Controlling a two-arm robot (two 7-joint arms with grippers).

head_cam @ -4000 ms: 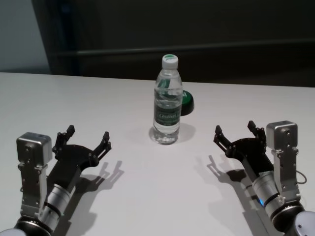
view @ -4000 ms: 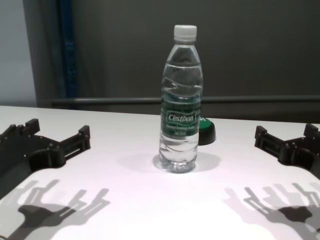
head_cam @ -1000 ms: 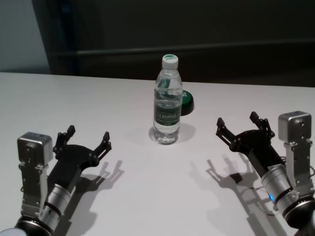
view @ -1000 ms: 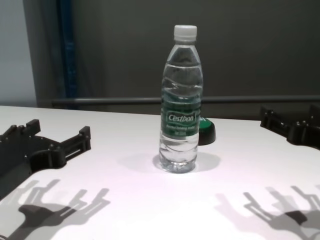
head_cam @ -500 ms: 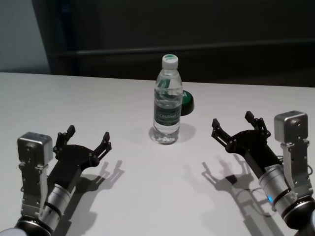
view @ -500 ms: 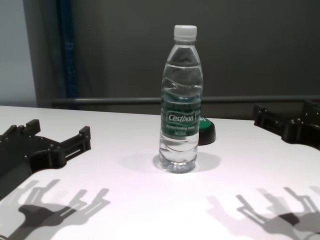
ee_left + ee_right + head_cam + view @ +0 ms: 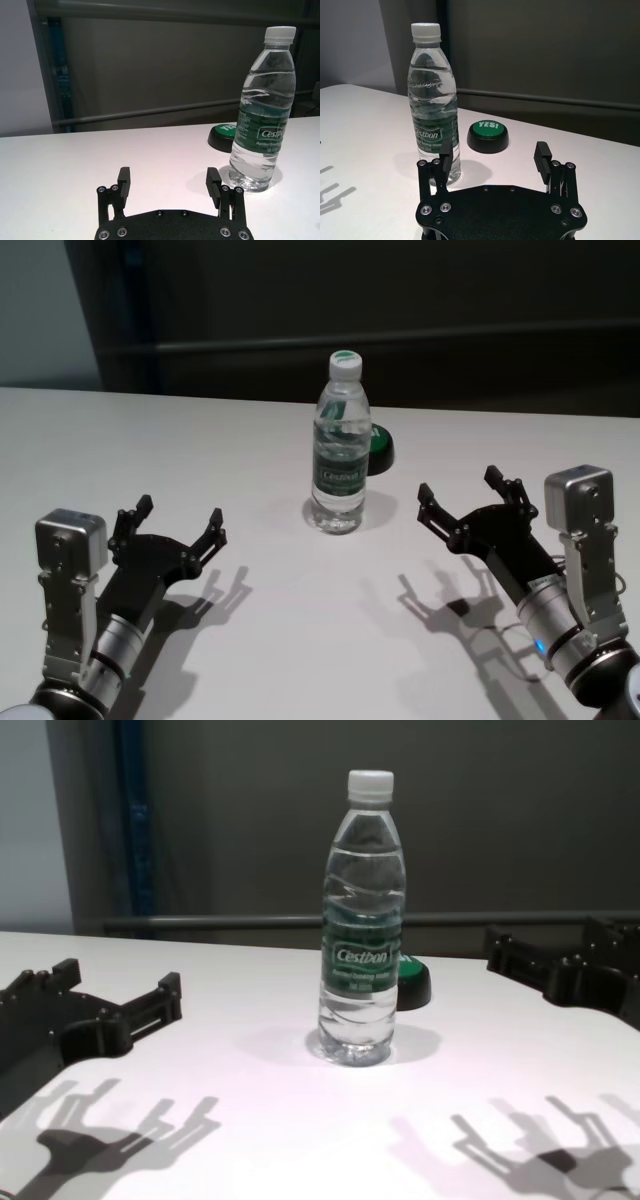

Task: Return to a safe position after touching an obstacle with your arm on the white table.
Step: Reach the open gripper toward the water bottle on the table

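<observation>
Midway between the two grippers and a little beyond their fingertips, the water bottle (image 7: 340,451) stands upright on the white table (image 7: 200,450), full of clear water and topped by a white screw cap (image 7: 344,363). Its green label band (image 7: 362,956) reads "Cestbon" in white letters. Bare tabletop surrounds its base on the near side and on both flanks, so neither set of jaws touches it.

Just behind the bottle, on the right gripper's side, sits a low green button (image 7: 488,135) on a black base, its top marked "YES!". Past it the table's far edge meets a dark wall with a horizontal rail (image 7: 250,922).

Off the bottle's right flank, the right gripper (image 7: 466,499) hovers above the table, lifted enough to cast a separate shadow, with its jaws spread wide and nothing between them; the forearm slopes up toward the bottle. Well apart on the other flank, the left gripper (image 7: 179,524) rests low near the table's near edge, jaws likewise spread wide and empty, pointing forward.
</observation>
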